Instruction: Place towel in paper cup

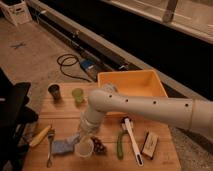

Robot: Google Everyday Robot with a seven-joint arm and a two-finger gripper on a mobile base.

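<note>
A blue towel (pixel 63 146) lies flat on the wooden table (pixel 107 162), near the front left. A white paper cup (pixel 84 148) stands upright just right of it. My white arm reaches in from the right and bends down over the table. My gripper (pixel 80 135) hangs at the end of it, over the towel's right edge and just behind the cup.
A yellow bin (pixel 131 84) stands at the back right. A green cup (pixel 77 95) and a dark cup (pixel 54 91) stand at the back left. A banana (pixel 40 136), a metal utensil (pixel 49 150), a dark red object (pixel 98 145), a green vegetable (pixel 120 144), a white brush (pixel 132 142) and a small box (pixel 149 144) lie along the front.
</note>
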